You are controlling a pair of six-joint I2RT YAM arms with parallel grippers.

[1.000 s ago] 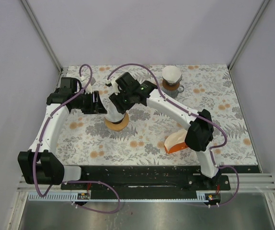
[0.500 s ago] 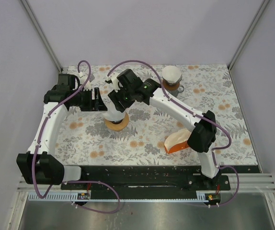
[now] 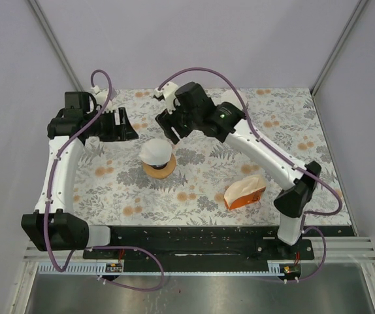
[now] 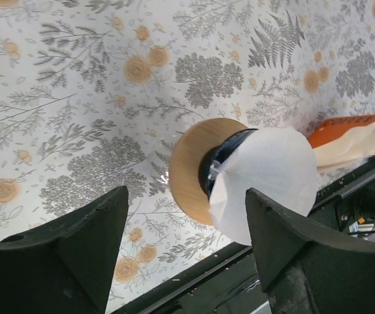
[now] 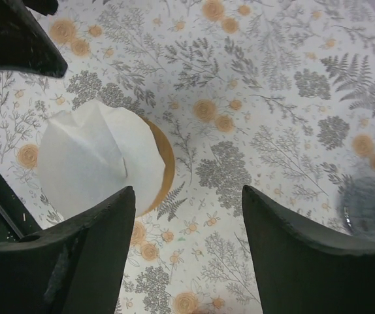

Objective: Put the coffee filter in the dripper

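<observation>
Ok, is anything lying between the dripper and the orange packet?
No. The top view shows only bare flowered tabletop between the dripper and the orange packet.

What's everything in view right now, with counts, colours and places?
coffee filter: one, white, on top of the dripper, centre-left
dripper: one, dark body on a round wooden base, under the filter
pack: one, orange and cream, near side, right of centre
glassy item: one, clear, cut off at the right wrist view's edge
table: one, floral cloth
left gripper: one, black, jaws open, empty
right gripper: one, black, jaws open, empty
</observation>
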